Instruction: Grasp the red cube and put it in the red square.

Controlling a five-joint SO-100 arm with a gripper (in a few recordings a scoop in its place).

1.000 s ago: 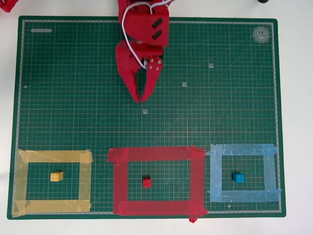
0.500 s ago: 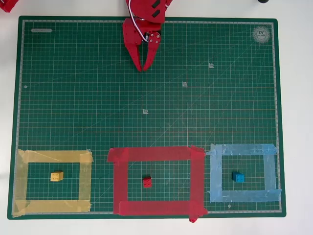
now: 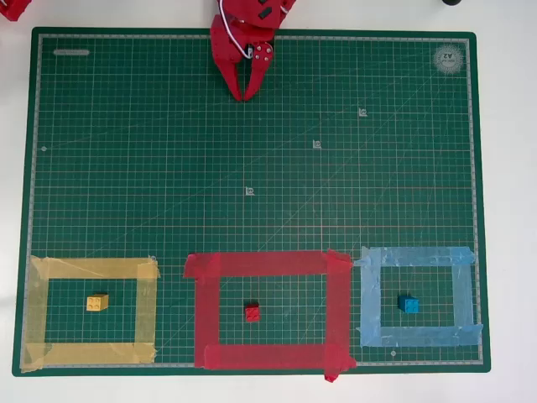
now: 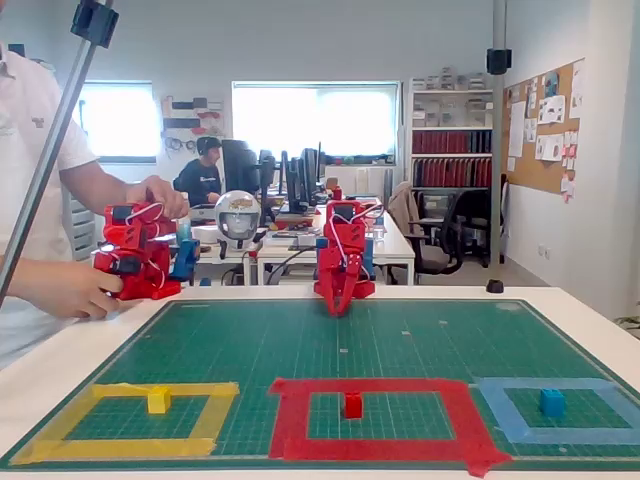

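Observation:
The red cube [image 3: 252, 313] [image 4: 352, 405] rests on the green mat inside the red square [image 3: 209, 311] [image 4: 290, 418], a wide red tape frame at the near middle of the mat. My red gripper [image 3: 242, 96] [image 4: 338, 311] hangs at the far edge of the mat, well away from the cube. Its fingers are together, tips pointing down at the mat, with nothing between them.
A yellow cube [image 3: 97, 302] sits in a yellow tape frame [image 3: 38, 311] at the left. A blue cube [image 3: 409, 305] sits in a light blue tape frame [image 3: 463, 294] at the right. The green cutting mat [image 3: 168, 168] lies on a white table.
My gripper has drawn back from the upper middle of the mat to its far edge. All three cubes stayed put.

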